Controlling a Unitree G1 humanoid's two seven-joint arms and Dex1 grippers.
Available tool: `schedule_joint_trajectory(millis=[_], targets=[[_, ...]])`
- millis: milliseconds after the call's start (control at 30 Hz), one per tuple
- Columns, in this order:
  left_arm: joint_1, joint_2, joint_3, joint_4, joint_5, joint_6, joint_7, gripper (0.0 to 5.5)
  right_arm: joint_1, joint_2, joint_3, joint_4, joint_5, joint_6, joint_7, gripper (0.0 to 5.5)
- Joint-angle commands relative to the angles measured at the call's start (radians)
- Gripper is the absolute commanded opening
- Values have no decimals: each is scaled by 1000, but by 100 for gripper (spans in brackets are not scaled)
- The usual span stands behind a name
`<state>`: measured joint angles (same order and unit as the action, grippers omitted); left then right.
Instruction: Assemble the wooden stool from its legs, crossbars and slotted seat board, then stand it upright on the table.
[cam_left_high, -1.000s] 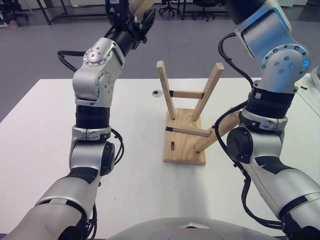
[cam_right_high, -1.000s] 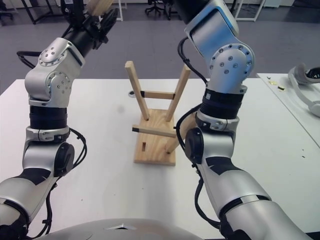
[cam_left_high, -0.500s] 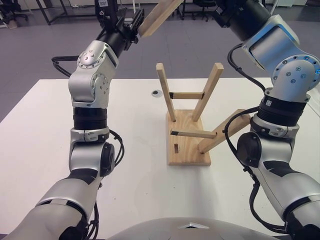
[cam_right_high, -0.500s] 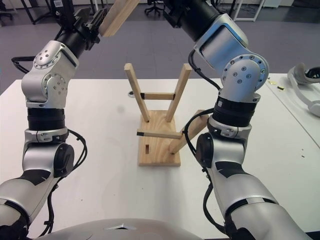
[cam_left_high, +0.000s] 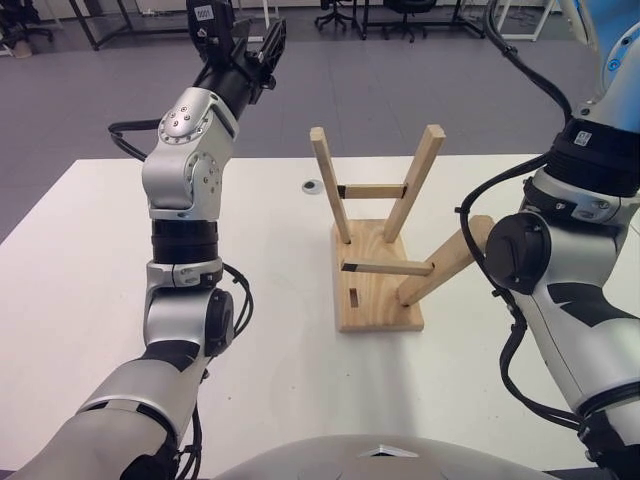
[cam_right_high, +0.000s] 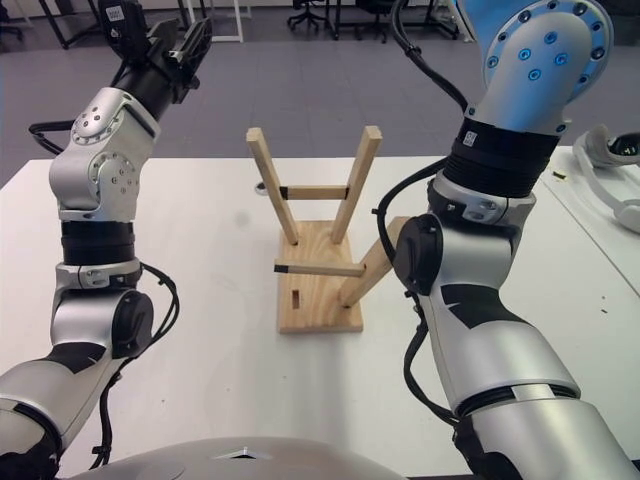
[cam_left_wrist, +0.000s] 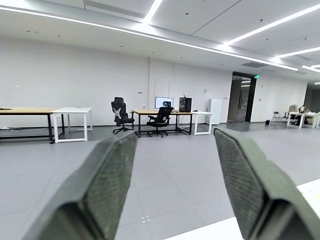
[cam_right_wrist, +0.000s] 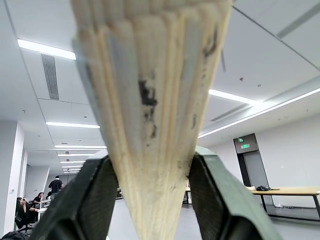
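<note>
Timber is rigid, light and dry-surfaced, so I grip the loose leg (cam_right_wrist: 150, 100) across its flat faces near one end. My right pincer (cam_right_wrist: 152, 200) is clenched on it, raised high. The half-built stool (cam_left_high: 378, 312) lies inverted on the tabletop (cam_left_high: 100, 250). Half a second ago my left pincer (cam_left_wrist: 175, 182) held this leg; it now stands released and empty.

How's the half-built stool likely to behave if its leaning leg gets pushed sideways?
It likely slides rather than tips: the seat board lies flat on the table. The leaning leg tilts steeply outward, so it's probably loosely seated and may pivot or pop out. It's plain thin wood, so probably light and stiff.
</note>
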<state>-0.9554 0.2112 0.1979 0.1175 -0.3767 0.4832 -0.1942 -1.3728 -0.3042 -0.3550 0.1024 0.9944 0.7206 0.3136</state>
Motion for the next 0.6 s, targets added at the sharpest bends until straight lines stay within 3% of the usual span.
schedule_joint_trajectory(millis=[33, 267, 400, 600], targets=[[-35, -64, 67, -122, -175, 114, 24, 281, -93, -90, -7, 3, -27, -19, 30, 205], [-179, -203, 145, -161, -432, 219, 189, 281, -164, -144, -30, 43, -23, -34, 34, 205], [-297, -324, 160, -88, -540, 202, 290, 281, -85, -101, -3, 2, -19, -19, 27, 205], [-360, -324, 208, -27, -596, 155, 366, 281, 106, -117, 34, -69, -20, 55, 44, 205]])
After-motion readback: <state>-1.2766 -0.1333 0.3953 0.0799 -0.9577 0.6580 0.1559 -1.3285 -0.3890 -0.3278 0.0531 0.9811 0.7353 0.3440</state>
